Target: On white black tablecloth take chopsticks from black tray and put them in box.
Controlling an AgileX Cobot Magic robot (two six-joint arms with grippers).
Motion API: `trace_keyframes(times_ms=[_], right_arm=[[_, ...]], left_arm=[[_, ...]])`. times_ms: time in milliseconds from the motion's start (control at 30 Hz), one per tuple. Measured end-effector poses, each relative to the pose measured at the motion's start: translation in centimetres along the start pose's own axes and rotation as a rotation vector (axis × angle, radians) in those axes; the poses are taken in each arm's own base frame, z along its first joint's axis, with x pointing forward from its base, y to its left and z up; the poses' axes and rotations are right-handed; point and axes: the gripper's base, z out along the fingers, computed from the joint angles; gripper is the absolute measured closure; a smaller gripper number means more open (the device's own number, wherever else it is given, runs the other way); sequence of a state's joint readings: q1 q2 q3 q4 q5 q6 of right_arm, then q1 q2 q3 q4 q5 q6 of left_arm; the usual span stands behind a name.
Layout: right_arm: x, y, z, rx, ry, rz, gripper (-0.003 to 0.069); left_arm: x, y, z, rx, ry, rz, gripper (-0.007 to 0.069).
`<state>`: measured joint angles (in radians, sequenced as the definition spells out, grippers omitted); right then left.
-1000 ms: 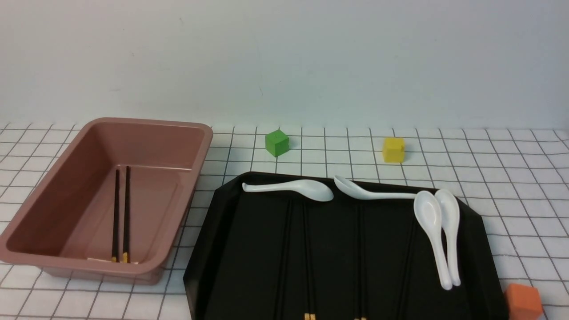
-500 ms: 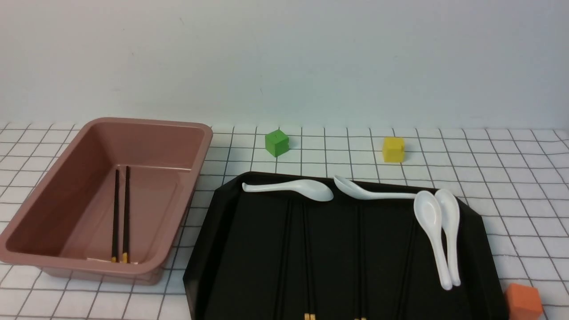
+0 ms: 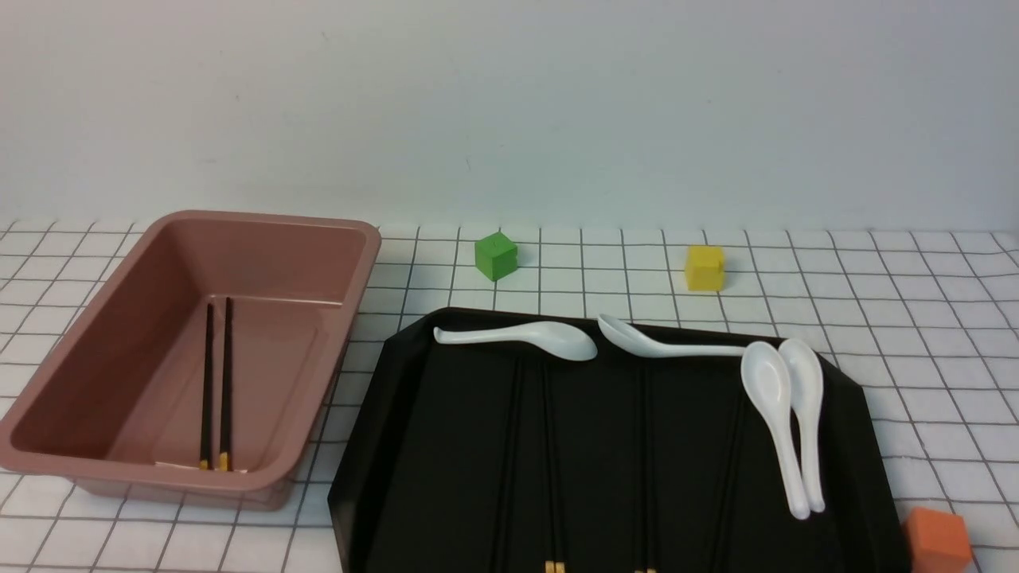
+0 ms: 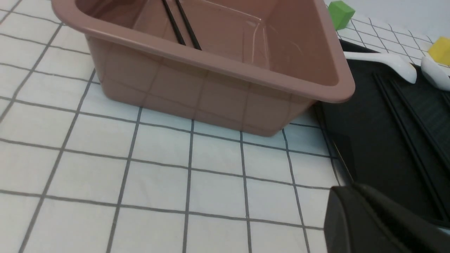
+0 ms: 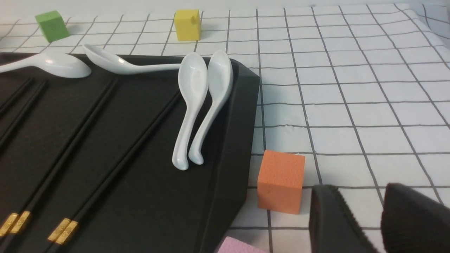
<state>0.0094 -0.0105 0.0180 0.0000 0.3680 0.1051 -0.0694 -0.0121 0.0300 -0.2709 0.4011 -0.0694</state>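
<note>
Gridded tablecloth (image 3: 915, 318) ran to a plain pale wall. Tray (image 3: 446, 446) held chopsticks (image 5: 116, 172), well apart from right gripper (image 5: 378, 218), jaws slightly parted. Left gripper (image 4: 379, 225): jaw state unclear. Box (image 3: 103, 350) beside the tray.

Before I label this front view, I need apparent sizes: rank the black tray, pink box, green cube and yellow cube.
1. black tray, partly cut off
2. pink box
3. green cube and yellow cube: look alike, unranked
</note>
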Motion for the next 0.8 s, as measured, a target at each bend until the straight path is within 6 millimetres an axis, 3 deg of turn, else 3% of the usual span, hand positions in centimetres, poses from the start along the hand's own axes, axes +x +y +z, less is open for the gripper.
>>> trace_keyframes(times_ms=[800], right_arm=[[0.0,0.0,0.0,0.0,0.0,0.0,0.0419]], left_arm=[[0.0,0.0,0.0,0.0,0.0,0.0,0.0606]])
